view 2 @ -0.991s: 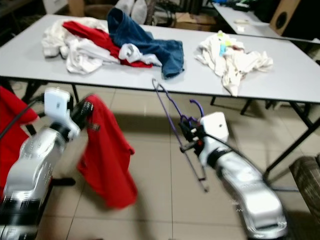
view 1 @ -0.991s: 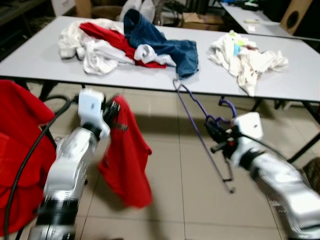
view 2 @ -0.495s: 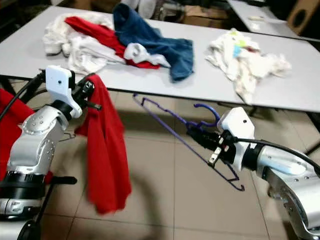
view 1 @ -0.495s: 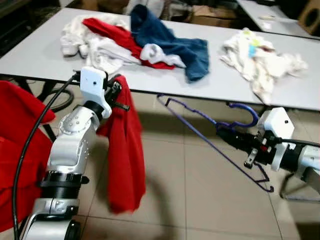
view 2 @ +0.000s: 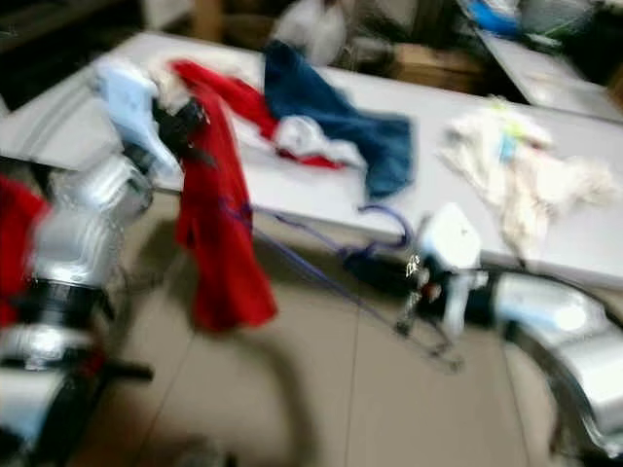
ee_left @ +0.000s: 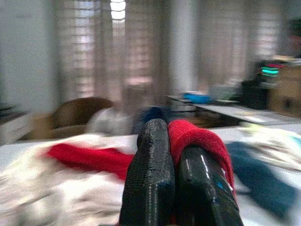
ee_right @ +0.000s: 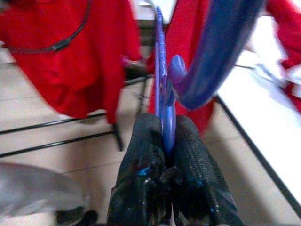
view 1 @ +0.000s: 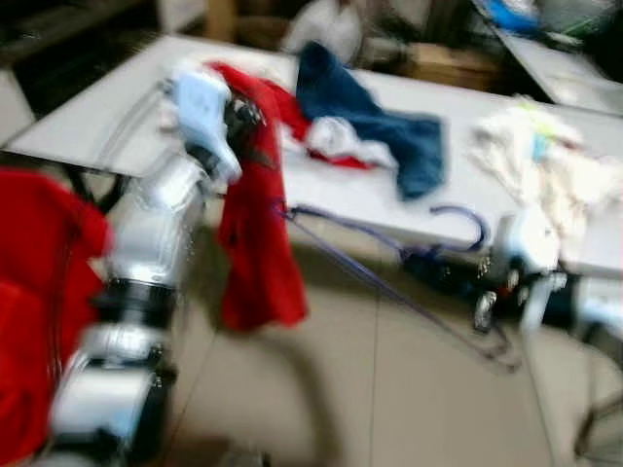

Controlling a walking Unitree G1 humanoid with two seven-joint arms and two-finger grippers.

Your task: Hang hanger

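Observation:
My right gripper [view 1: 428,267] is shut on a blue wire hanger [view 1: 389,292], holding it near its hook [view 1: 465,226]. The hanger's frame reaches left toward a red garment [view 1: 255,233]. That garment hangs from my left gripper [view 1: 243,122], which is shut on its top and raised near the table's front edge. In the right wrist view the hanger [ee_right: 163,94] runs out between the two fingers [ee_right: 141,155] toward the red cloth [ee_right: 188,70]. In the left wrist view red cloth [ee_left: 197,139] wraps over one finger [ee_left: 153,165]. The views are blurred.
A white table [view 1: 107,126] holds a heap of red, white and blue clothes [view 1: 375,126] and a white pile [view 1: 545,175] at the right. More red cloth [view 1: 39,292] hangs at my left side on a dark stand. Tiled floor [view 1: 370,389] lies below.
My left gripper has lifted the red garment higher and toward the table. The right gripper holds the hanger slightly higher and more level, its frame reaching the garment. The camera has shifted.

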